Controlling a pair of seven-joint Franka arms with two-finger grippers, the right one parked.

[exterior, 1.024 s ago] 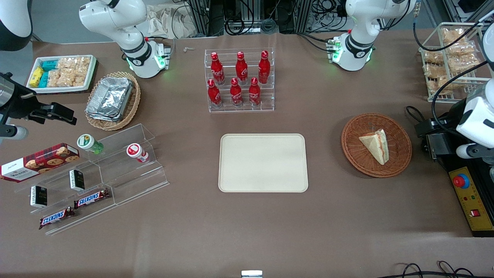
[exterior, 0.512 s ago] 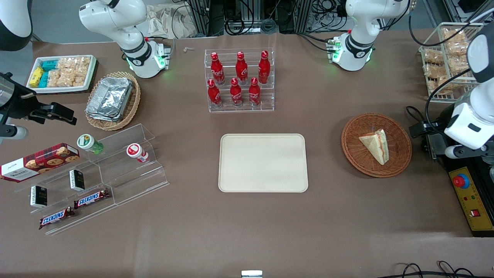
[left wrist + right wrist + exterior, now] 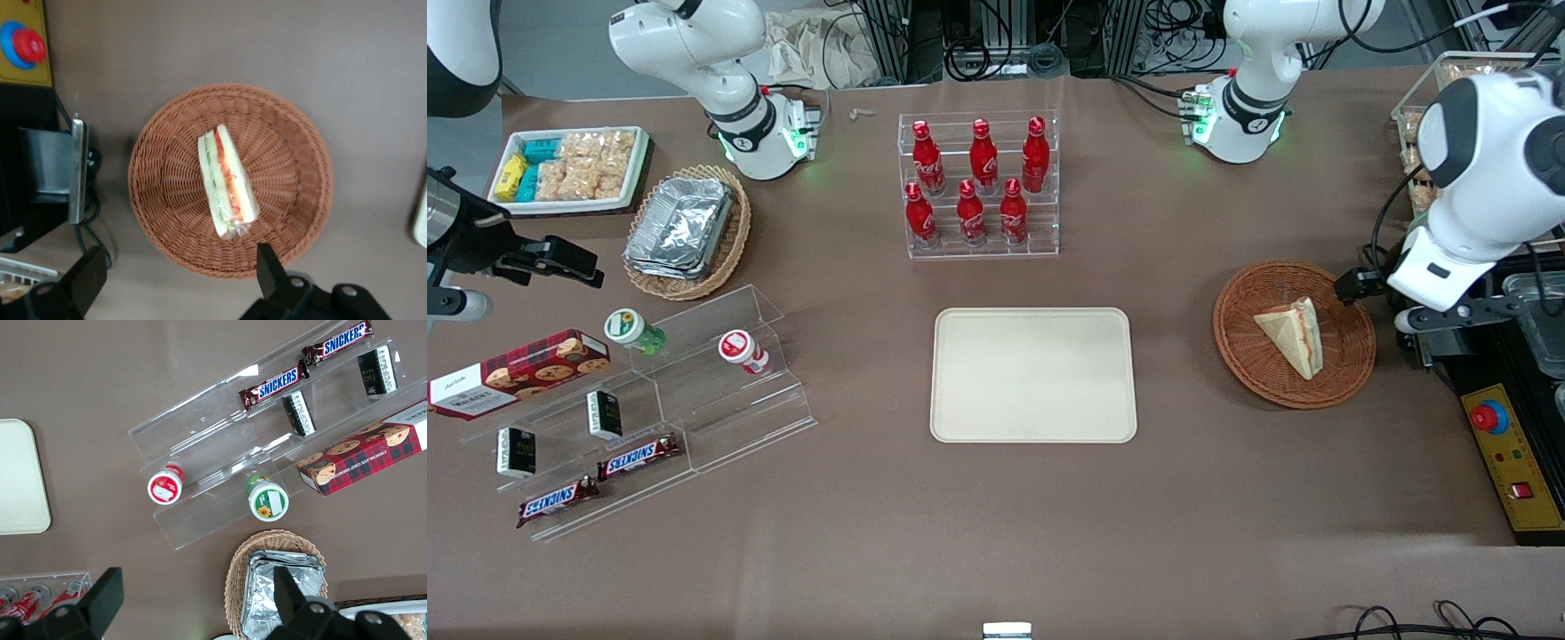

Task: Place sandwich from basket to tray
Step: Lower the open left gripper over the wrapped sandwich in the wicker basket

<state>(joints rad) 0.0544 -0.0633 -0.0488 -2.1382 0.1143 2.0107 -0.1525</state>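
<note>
The sandwich (image 3: 1291, 334) lies in the reddish-brown basket (image 3: 1245, 356), resting with its cut edge up so the red and green filling shows in the wrist view (image 3: 227, 181). The tool (image 3: 180, 277) hovers above the basket's rim (image 3: 160, 227) on the working arm's end of the counter (image 3: 996, 533), its two fingers (image 3: 269, 270) spread wide and holding nothing.

The step in hand looks like the approach for the pick. To do it well, the tool should centre over the wedge and turn so the fingers close across the two flat bread faces, not along its length (the wedge looks soft and seems to be wrapped in clear film, so a light squeeze is likely enough). It should come down straight, stopping short of the woven floor so the fingertips do not snag the wicker.

The tray (image 3: 1033, 374) sits well apart from the basket, toward the middle of the counter, with bare counter between them, so the carry looks unobstructed. Just beside the basket, toward the working arm's end, stands a black box with a red stop button (image 3: 1488, 416) and cables; the arm's wrist should keep off these. The rack of red bottles (image 3: 978, 187) stands farther from the front camera than the tray, out of the path.
</note>
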